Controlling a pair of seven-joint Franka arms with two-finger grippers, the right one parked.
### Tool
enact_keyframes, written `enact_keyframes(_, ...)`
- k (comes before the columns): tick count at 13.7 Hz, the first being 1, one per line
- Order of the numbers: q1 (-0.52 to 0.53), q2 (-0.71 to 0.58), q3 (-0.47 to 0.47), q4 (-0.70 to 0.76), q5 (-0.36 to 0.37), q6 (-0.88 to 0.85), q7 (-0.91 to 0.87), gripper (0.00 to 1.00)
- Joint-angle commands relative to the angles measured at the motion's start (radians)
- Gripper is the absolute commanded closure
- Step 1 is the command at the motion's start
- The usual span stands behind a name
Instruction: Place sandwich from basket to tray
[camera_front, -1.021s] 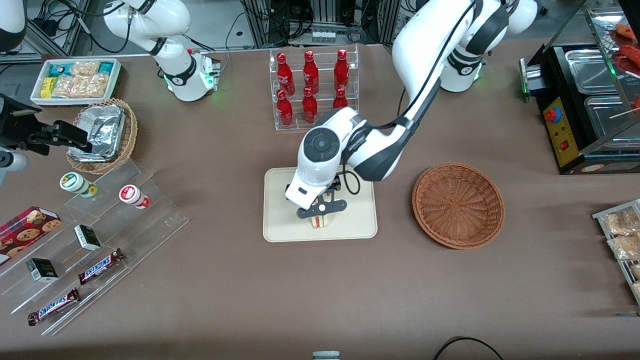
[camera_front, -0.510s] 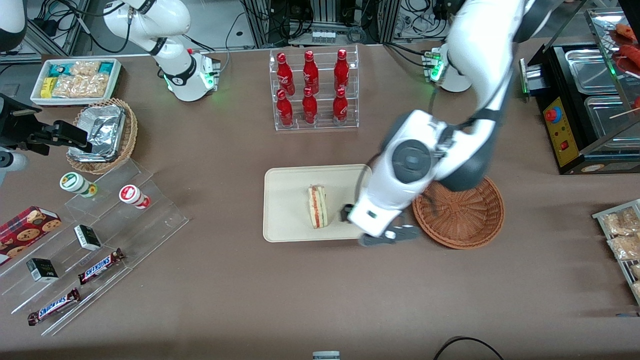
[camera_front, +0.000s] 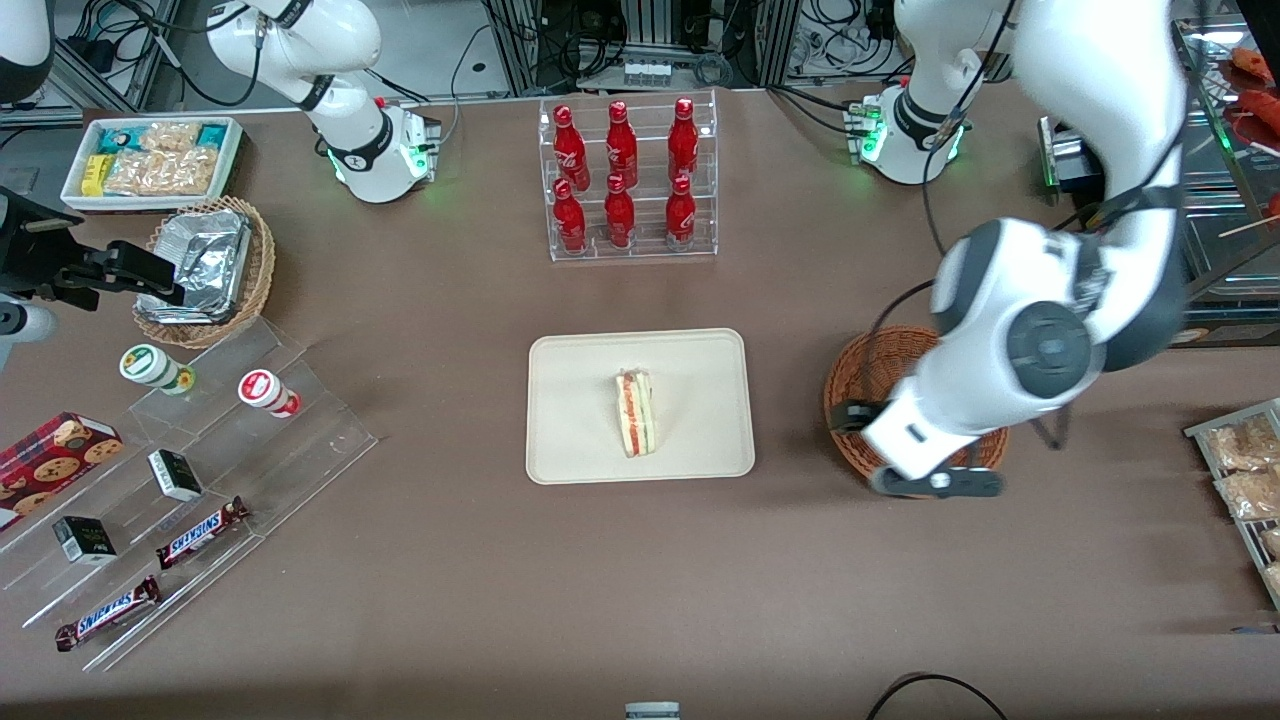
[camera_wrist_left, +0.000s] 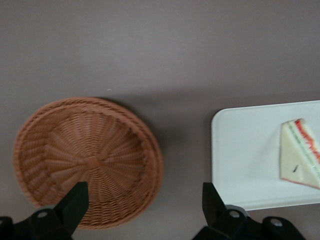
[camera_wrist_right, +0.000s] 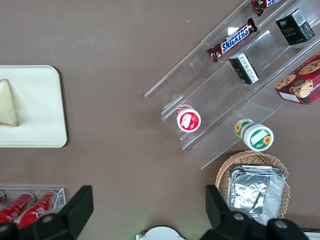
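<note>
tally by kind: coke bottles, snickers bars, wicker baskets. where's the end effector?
Red bottles: 6
Snickers bars: 2
Wicker baskets: 2, the basket and the foil basket
Total: 10
End effector: open, above the basket's rim nearer the front camera.

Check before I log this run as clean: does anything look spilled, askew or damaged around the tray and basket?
Nothing stands out. The sandwich lies whole on the tray, no filling spilled. The basket sits level and empty. The tool hangs open above the basket, holding nothing.
</note>
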Motion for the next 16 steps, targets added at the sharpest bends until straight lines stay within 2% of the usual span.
enact_keyframes(1,0.062,-0.172,-0.009,-0.189,0.045,0.008,0.087,0.00)
enact_keyframes(4,0.135,-0.284,-0.009,-0.268,0.050,-0.009,0.195,0.00)
enact_keyframes(9,0.235,-0.392,-0.011,-0.260,0.049,-0.132,0.249,0.00)
enact_keyframes(16,0.231,-0.413,0.043,-0.148,0.047,-0.261,0.249,0.00)
